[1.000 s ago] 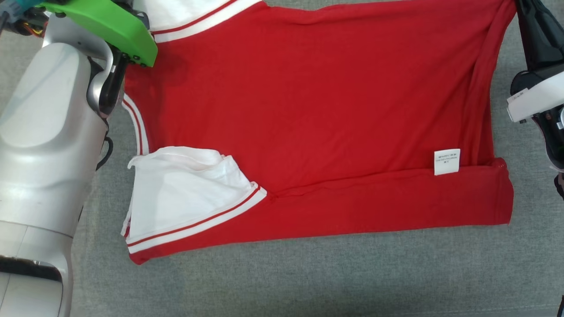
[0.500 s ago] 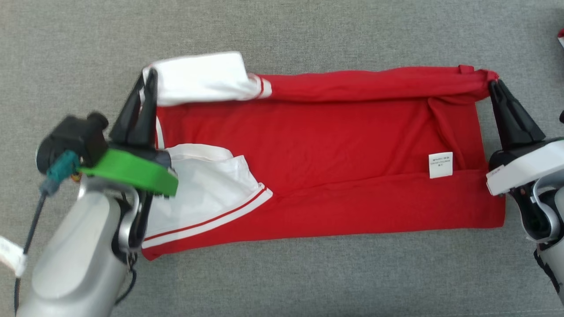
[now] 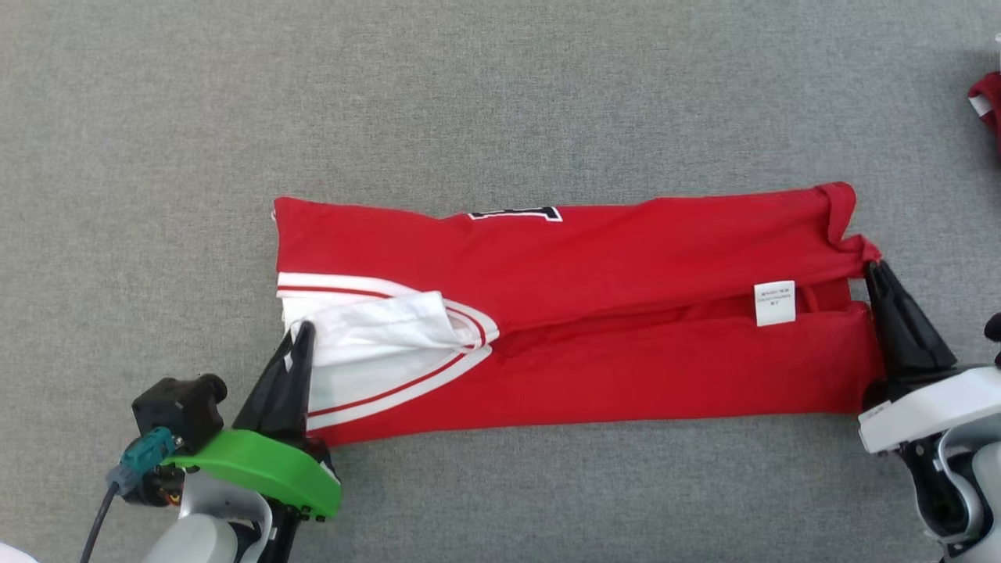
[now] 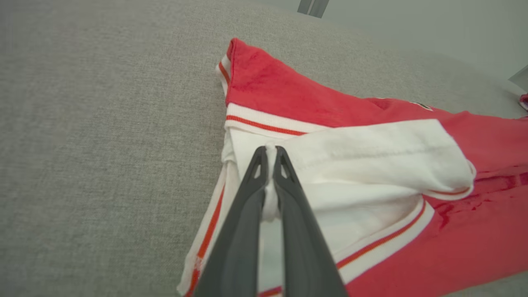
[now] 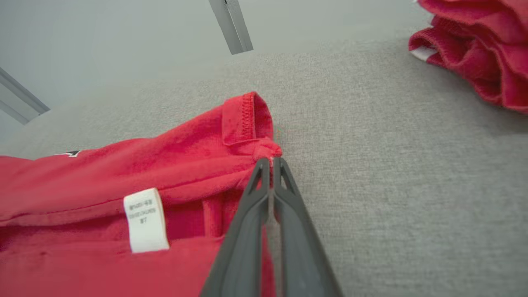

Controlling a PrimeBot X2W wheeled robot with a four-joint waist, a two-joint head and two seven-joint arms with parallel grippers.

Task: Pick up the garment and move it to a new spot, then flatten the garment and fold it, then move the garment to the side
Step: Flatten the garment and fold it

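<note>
Left gripper pinches white fabric and right gripper a red corner of the garment, folded lengthwise on the grey cloth surface; its white care label carries print too small to read.

Print on the small white sewn-in label is too small to read. A black-and-white printed mark on the red-and-white knit garment is mostly tucked under its far fold. A crumpled red cloth is cut off at the head view's right edge.
</note>
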